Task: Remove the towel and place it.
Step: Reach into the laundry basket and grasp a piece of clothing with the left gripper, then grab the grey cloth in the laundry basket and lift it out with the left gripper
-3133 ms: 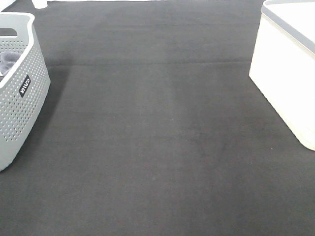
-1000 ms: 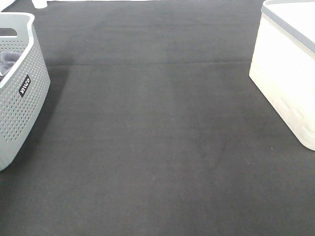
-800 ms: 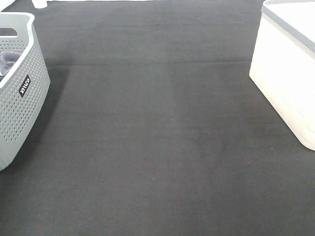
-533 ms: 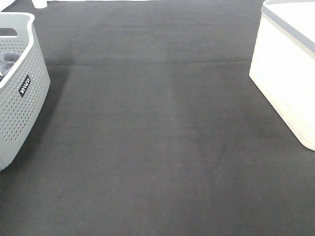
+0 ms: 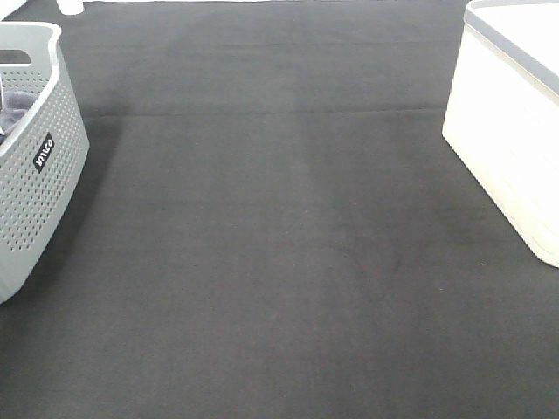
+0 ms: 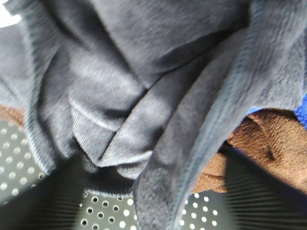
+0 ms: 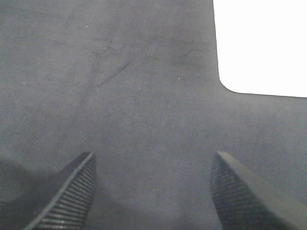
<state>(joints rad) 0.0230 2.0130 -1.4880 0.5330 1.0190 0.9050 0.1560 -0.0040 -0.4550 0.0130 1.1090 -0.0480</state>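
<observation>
Towel: you have the towel [image 6: 144, 86] filling the left wrist view, grey-blue, soft and bunched into deep folds, with a stitched hem running along one edge.
Towel's place: it is inside the grey basket [image 5: 39, 175] at the left edge of the black mat [image 5: 279, 227]. From the high camera you see only a sliver of grey cloth over the basket's rim.
Under the towel: a brown cloth [image 6: 259, 143] lies against it, and a scrap of blue cloth [image 6: 301, 112] shows beside that. The basket's dotted wall is close behind.
Left gripper: your left gripper [image 6: 153, 196] is down in the basket. Its two ribbed fingers show as dark blurs on either side of a hanging fold of the towel. The jaws stand partly apart, and you cannot tell from this view whether they are pinching the fold.
Right gripper: your right gripper [image 7: 153, 158] hangs over bare mat with its fingers spread wide and nothing between them.
White bin: the white bin [image 5: 515, 148] with a grey rim sits at the right edge of the mat, well apart from the basket. Its corner shows near the right gripper.
</observation>
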